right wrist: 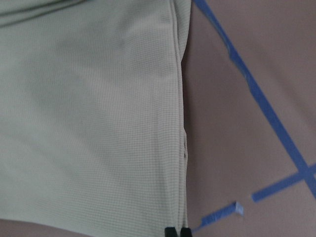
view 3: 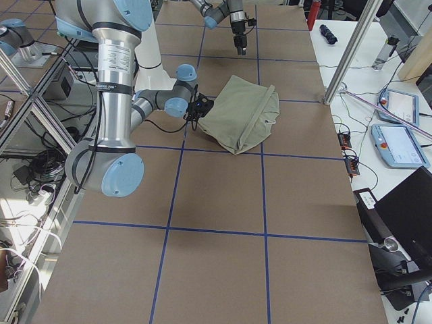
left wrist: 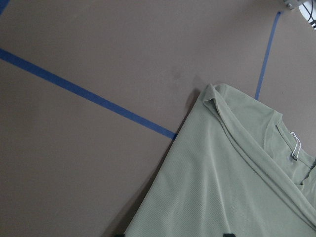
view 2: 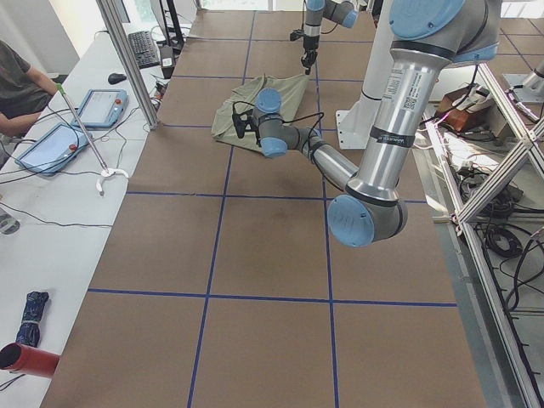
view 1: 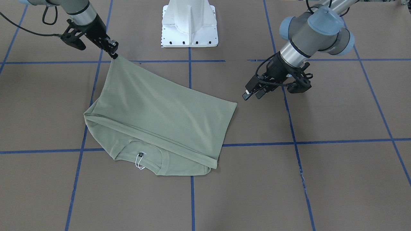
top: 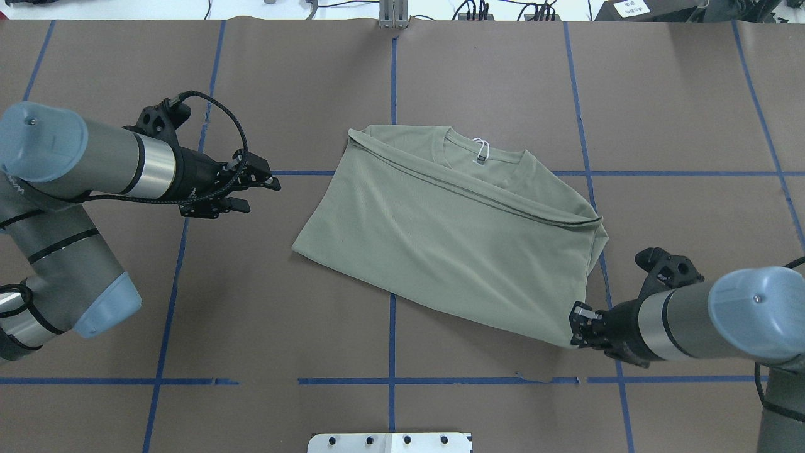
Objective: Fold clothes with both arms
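Right hand (top: 575, 326), just beyond the white pedestal base (view 1: 189, 25) on the robot's right, pinched the near corner of the sage-green shirt (top: 453, 233), its fingers (right wrist: 170, 230) pressed together on the hem. That corner was held above the brown table (top: 251, 314), so the cloth rose to a point at the hand and sloped down to the rest of the garment. The right arm (top: 679, 324) reached in low from the side, wrist aimed toward the table's middle.

The shirt lay around the table's centre, doubled over. Its upper layer covered most of the body, and a folded edge ran on a slant just short of the collar.

A little farther out, on the robot's left, the left hand (top: 261, 194) had its fingers spread and held nothing. It pointed at the shirt's side edge, apart from the cloth, at the end of the nearly level left arm (top: 107, 160).

On the shirt's far side, the ribbed neckline (top: 484, 160) showed a small dark label with a white string tag (top: 482, 149).

Blue tape lines (top: 393, 82) marked the table into squares. Beyond its far edge, a bench held a tablet (view 2: 100, 106) beside a seated person (view 2: 13, 85).
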Controlling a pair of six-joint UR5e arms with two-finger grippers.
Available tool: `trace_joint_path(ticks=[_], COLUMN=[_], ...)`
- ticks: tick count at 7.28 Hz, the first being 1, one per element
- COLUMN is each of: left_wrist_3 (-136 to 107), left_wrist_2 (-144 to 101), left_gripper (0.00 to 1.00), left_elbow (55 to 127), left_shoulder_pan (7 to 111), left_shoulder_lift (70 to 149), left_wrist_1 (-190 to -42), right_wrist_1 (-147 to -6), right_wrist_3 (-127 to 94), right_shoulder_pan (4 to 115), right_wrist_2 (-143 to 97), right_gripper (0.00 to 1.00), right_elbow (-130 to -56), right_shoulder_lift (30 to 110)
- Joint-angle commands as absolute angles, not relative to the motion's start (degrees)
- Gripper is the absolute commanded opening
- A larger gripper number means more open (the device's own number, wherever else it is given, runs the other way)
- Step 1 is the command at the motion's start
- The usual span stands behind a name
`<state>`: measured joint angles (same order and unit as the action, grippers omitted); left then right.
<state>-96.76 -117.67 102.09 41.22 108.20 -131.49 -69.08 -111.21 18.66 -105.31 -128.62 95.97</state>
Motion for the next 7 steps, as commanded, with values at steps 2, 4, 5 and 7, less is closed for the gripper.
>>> trace_joint_path(ticks=[2, 4, 5, 7], left_wrist_3=[-100.17, -103.0, -104.4, -104.41], left_wrist_2=[-117.86, -117.86, -117.77, -114.2], left_gripper=[0.77, 0.77, 0.77, 0.74], left_elbow=[103.1, 103.01, 102.05, 99.68], left_shoulder_pan=[36.49, 33.32, 30.7, 29.62], left_shoulder_lift=[109.95, 110.13, 110.47, 111.52], left_wrist_1=[-126.05, -126.04, -125.95, -125.95], right_wrist_1=[-71.78, -74.27, -74.35, -74.36], right_wrist_3=[-117.33, -117.51, -117.51, -116.73], right_shoulder_pan=[4.61, -0.08, 1.04, 13.29], right_wrist_2=[-105.12, -104.33, -103.02, -101.78], right_gripper=[0.0, 0.99, 1.0, 1.0], right_elbow=[-133.31, -134.47, -134.39, -133.34], right_shoulder_lift=[96.16, 96.06, 96.06, 95.8])
